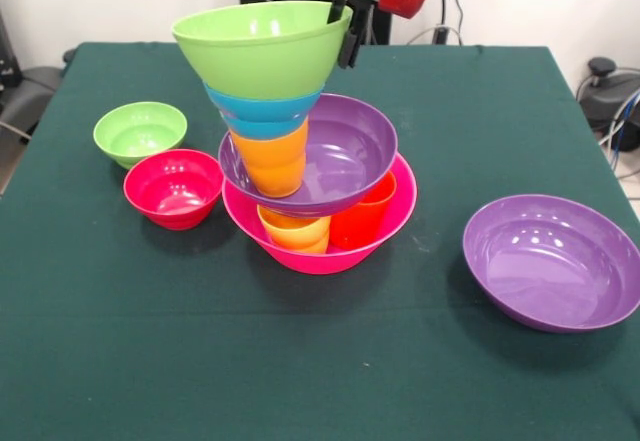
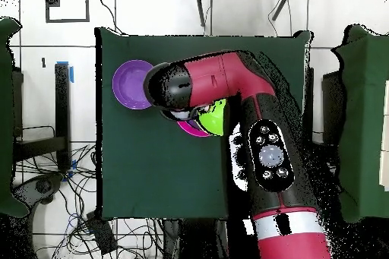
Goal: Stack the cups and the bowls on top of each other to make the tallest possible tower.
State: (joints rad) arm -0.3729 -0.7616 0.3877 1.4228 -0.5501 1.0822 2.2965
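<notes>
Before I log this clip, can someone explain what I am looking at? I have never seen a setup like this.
It is a red and black robot arm working at a green table. One picture looks across the table at the robot; the other looks straight down. The arm's hand grips the rim of a large green bowl topping a leaning tower: blue bowl, orange cup, purple bowl, cups, then a pink bowl. Loose on the table lie a small green bowl, a red bowl and another purple bowl.
</notes>
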